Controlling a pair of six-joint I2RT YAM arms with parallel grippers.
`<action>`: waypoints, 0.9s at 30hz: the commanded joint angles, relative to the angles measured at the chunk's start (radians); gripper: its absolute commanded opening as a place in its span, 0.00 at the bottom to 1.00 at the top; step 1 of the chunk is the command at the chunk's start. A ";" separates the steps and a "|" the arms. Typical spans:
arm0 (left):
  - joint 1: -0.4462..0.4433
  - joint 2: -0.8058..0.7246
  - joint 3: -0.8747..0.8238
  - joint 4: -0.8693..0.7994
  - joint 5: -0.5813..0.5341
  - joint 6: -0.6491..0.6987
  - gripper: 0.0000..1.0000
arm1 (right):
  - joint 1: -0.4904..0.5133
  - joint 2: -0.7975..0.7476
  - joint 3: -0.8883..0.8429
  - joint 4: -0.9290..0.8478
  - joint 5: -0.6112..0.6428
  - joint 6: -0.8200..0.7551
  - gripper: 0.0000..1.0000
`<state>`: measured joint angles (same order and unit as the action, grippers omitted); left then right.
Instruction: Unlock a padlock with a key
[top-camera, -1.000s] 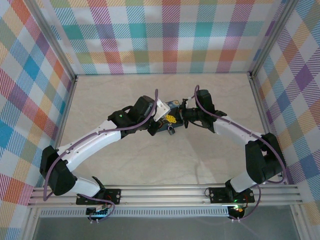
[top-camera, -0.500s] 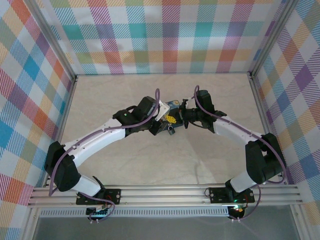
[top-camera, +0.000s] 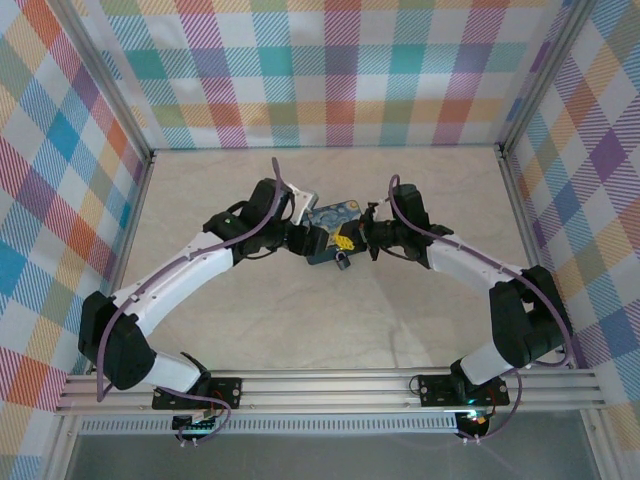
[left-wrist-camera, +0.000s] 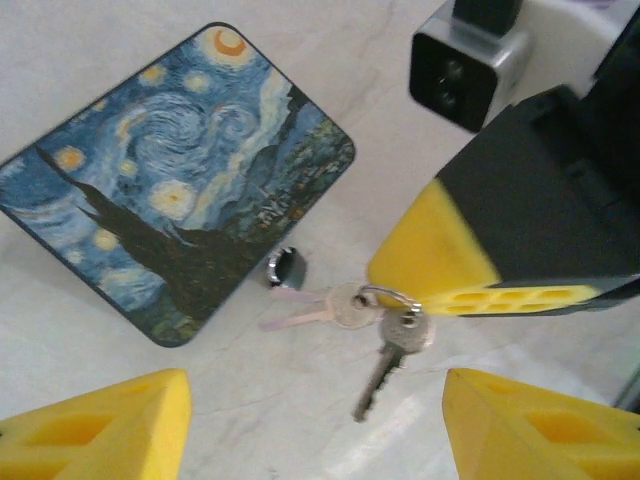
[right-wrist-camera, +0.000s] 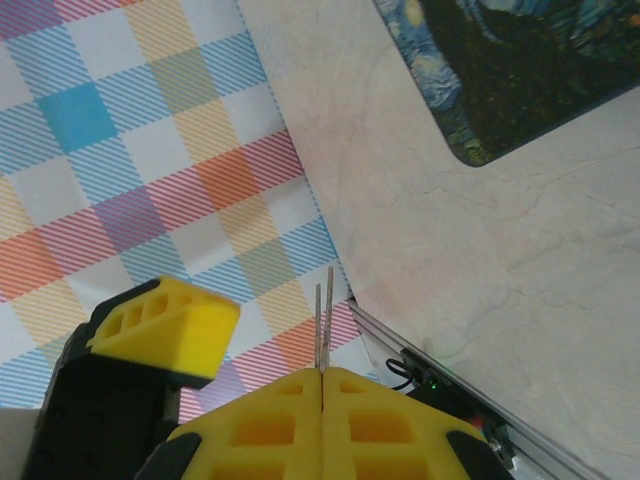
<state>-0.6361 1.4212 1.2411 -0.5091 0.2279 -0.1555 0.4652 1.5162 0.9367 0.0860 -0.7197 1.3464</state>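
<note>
Top cam: my L tool (top-camera: 303, 238) and R tool (top-camera: 357, 240) flanked the painted tin (top-camera: 330, 222) on the worktop (top-camera: 250, 310). The padlock (top-camera: 343, 262) lay just beside the tin's near edge, closer to R tool.

L wrist: L tool spread wide, nothing in it. Padlock small, dark metal w/ shiny rim. The key (left-wrist-camera: 385, 362), thin and grey, hung off a ring (left-wrist-camera: 385, 296) at R tool's yellow tip, long axis angled off the lock.

R wrist: R tool pressed together, pinching the key by its ring, seen as a thin metal edge.

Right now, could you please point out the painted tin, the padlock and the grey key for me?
painted tin (left-wrist-camera: 170, 190), left wrist view, middle of its lid.
padlock (left-wrist-camera: 286, 268), left wrist view, its dark body.
grey key (left-wrist-camera: 383, 368), left wrist view, its blade.
</note>
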 joint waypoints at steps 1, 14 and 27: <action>0.015 -0.023 -0.017 0.049 0.102 -0.208 0.69 | -0.004 -0.003 -0.009 0.018 0.011 0.005 0.00; 0.067 0.024 -0.123 0.150 0.201 -0.730 0.53 | -0.002 -0.031 -0.053 0.114 0.048 0.080 0.00; 0.067 -0.008 -0.197 0.321 0.185 -0.955 0.39 | 0.025 -0.022 -0.056 0.148 0.070 0.111 0.00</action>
<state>-0.5770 1.4460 1.0306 -0.2230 0.4187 -1.0718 0.4805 1.5024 0.8932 0.1955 -0.6540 1.4376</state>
